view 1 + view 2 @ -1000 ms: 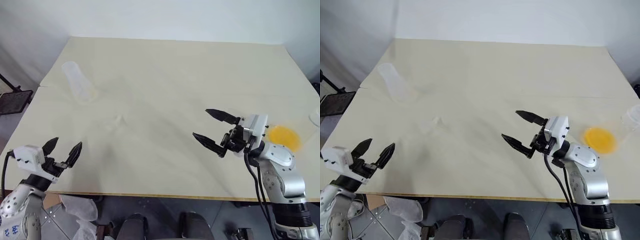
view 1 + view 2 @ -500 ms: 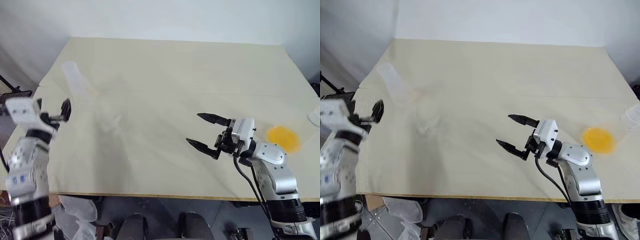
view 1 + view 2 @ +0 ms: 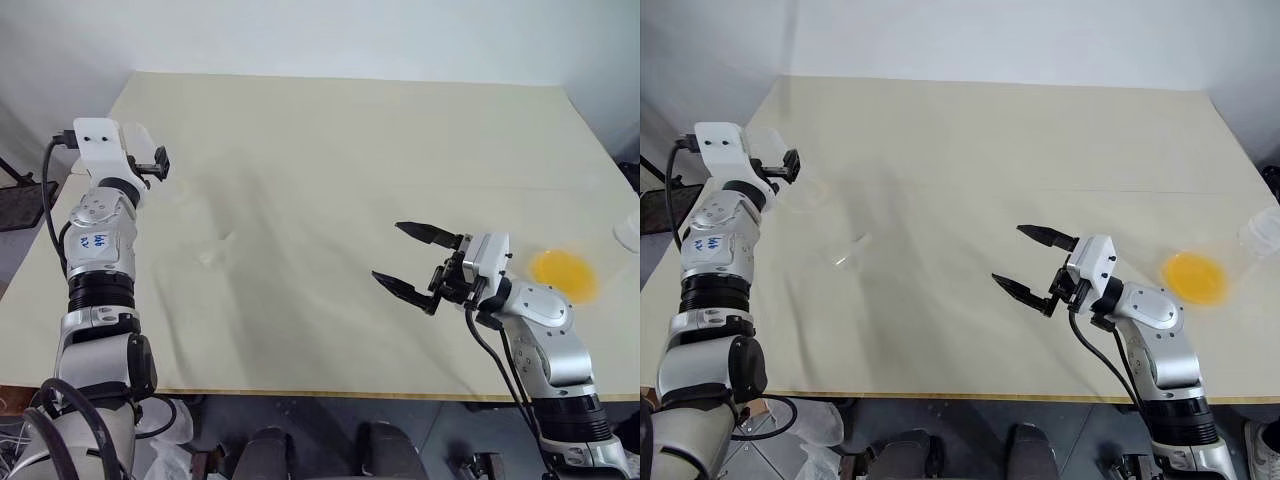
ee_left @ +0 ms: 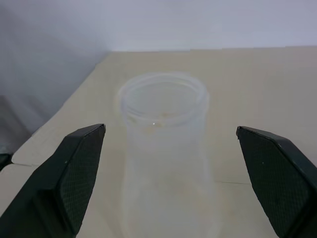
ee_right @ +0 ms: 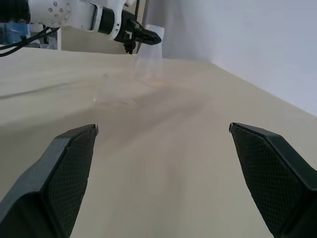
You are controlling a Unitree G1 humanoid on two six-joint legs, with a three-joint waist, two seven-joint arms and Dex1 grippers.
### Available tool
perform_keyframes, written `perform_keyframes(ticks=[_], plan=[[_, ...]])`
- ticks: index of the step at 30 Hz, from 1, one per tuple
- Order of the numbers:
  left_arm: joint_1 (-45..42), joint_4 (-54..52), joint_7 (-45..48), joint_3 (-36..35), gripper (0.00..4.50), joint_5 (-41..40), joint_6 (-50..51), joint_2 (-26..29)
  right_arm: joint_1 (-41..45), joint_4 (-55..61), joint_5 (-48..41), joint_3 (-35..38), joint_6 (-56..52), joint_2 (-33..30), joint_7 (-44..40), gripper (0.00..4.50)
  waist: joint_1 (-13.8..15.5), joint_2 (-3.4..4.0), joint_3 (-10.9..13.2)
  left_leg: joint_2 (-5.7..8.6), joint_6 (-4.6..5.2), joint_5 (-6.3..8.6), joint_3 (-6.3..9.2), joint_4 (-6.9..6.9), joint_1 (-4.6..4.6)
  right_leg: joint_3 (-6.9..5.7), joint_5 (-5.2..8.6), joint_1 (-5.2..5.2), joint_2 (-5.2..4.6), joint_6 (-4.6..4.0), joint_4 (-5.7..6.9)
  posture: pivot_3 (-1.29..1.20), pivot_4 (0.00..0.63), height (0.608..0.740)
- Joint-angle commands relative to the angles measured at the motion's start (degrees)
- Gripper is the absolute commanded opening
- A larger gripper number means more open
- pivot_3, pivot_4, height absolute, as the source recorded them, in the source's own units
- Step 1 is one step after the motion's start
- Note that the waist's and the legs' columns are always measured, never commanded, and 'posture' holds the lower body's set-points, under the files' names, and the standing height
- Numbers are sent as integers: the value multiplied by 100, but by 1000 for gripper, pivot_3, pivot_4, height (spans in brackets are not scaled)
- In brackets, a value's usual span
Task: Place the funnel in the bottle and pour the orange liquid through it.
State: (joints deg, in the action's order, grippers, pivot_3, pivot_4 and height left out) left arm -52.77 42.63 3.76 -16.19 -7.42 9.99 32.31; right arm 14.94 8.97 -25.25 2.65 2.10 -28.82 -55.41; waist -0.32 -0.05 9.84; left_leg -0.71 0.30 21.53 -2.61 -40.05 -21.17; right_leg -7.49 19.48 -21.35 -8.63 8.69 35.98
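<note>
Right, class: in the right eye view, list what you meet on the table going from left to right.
Left gripper at the bottle → funnel → right gripper → orange liquid.

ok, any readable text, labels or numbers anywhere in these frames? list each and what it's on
Blue marking on the white left forearm: some characters, too small and blurred to read.
Bottle: no label or printing visible.
Container of orange liquid: no markings visible.
Table, funnel: none.
Nothing legible anywhere.
</note>
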Motion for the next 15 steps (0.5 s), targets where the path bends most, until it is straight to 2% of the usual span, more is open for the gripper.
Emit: perform_keyframes(ticks=[1, 14, 15], plan=[[-317, 372, -33, 17, 4500, 127, -355, 136, -24, 251, -57, 67, 15, 41, 127, 4453, 0, 0, 0, 0, 0, 0, 0, 0, 0, -1, 0, 0, 0, 0, 1, 0, 150, 740], [-1232, 2059, 322, 91, 4500, 188, -1162, 271, -288, 440, -31, 33, 33, 118, 384, 4453, 0, -8, 5, 1, 0, 0, 0, -1, -2, -9, 0, -1, -2, 0, 3, 0, 150, 740], [-1277, 2123, 329, 110, 4314, 201, -1208, 274, -306, 446, -28, 41, 41, 118, 398, 4489, 0, -9, 5, 1, 0, 0, 0, -1, -2, -8, 0, -1, -2, 0, 3, 0, 150, 740]])
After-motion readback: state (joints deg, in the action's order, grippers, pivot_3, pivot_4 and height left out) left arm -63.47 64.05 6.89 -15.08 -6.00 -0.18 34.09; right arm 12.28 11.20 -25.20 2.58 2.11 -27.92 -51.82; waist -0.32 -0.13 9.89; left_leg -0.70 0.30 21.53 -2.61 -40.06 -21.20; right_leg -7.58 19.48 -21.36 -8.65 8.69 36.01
